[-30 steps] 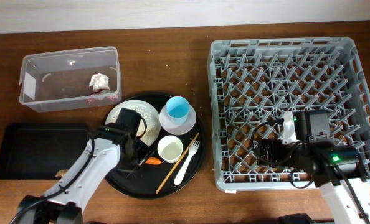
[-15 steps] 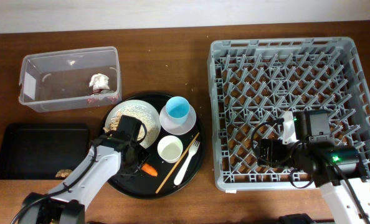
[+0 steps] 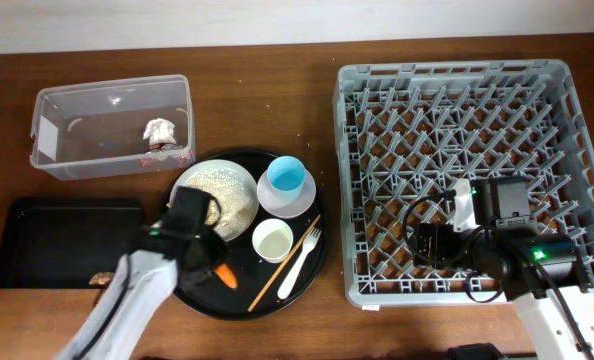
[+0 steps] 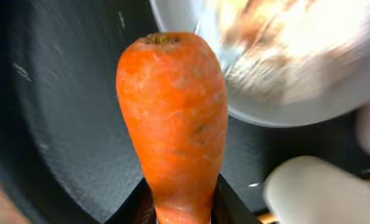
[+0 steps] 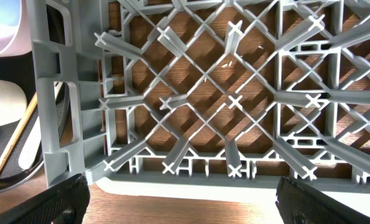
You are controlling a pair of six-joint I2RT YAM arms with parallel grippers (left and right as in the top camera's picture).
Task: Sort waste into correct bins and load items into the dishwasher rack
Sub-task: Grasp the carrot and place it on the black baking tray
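The orange carrot piece (image 4: 172, 118) is clamped between the fingers of the left gripper (image 4: 181, 202). The right gripper (image 5: 182, 199) is held spread wide, the dishwasher rack (image 5: 54, 93) seen between its fingers.

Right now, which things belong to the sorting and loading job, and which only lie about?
Job: orange carrot piece; beige shredded scraps; crumpled white paper wad; clear plastic tub; shallow black rectangular tray; white plate; white bowl; light blue cup; small white cup; white plastic fork; thin wooden chopstick; grey pegged rack.
Lying about: large round black tray; brown wooden table.
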